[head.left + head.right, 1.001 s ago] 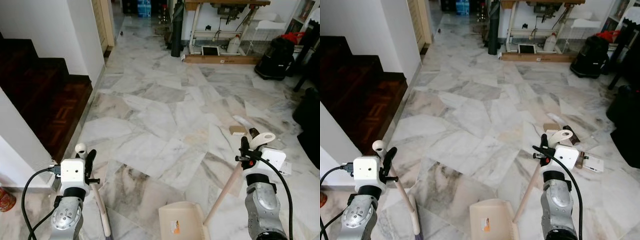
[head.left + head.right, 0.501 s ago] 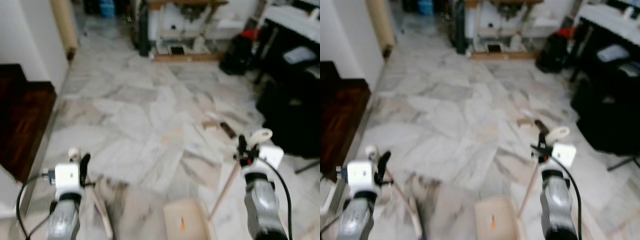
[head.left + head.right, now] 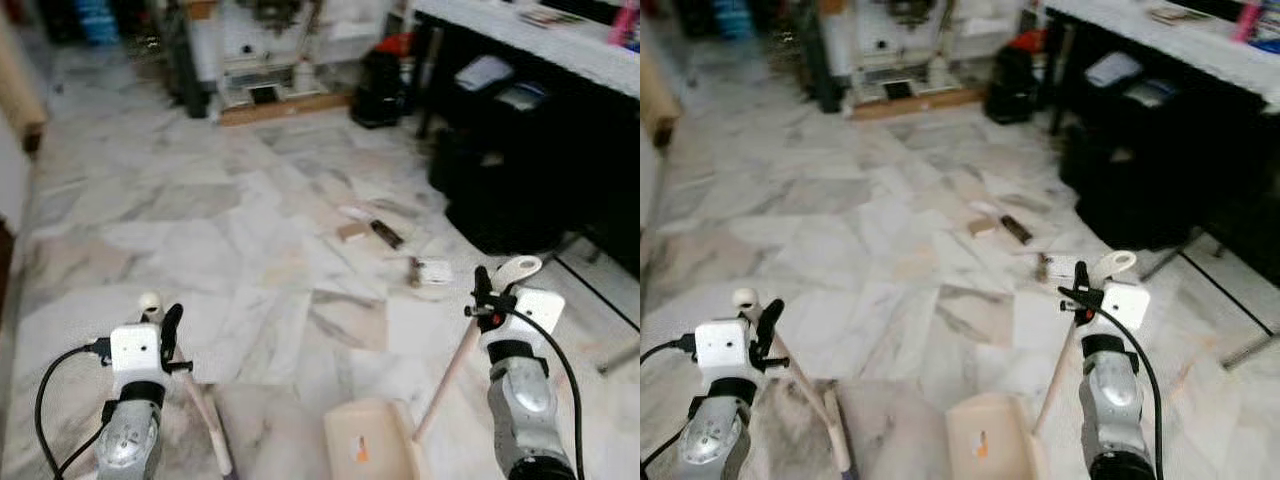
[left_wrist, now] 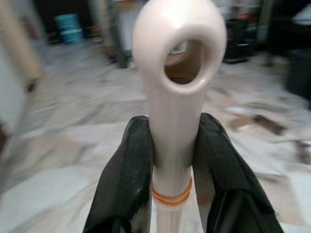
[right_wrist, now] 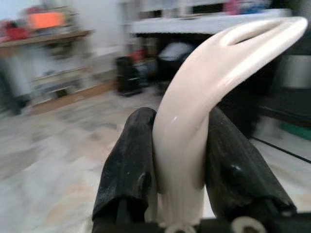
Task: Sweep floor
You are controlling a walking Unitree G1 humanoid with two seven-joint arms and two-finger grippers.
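— Looking down at the marble floor (image 3: 200,230), what are we holding?

— Our left gripper (image 4: 171,160) has its two black fingers (image 4: 127,174) pressed tight against the cream handle of the broom (image 3: 195,400), just under the loop at its top, above an orange band on the shaft. In the head views that handle slants down from the gripper toward the lower edge of the picture.

— And the other side?

— Our right gripper (image 5: 180,160) is clamped the same way on the curved, slotted handle tip of the dustpan (image 3: 368,448). Its long pale stick runs down and inward from the gripper to the beige pan, which sits on the floor between our two arms, low in the picture, with a small orange mark on it.

— Where is the mess?

— Ahead of us and a little to the right — a few bits lie on the marble: a small tan block (image 3: 350,231), a dark narrow piece (image 3: 386,234) just beside it, and nearer to us a white box (image 3: 434,270) with something small and brown touching its left side. All of it is well apart from the pan.

— What else surrounds us?

— On the right stands a dark table (image 3: 520,40) with a pale top, dark bulky things underneath. At the far end we see a black vacuum-like unit (image 3: 380,85) with red on top and a low wooden frame (image 3: 285,100) by white furniture. The far room is blurred, so we cannot tell more.
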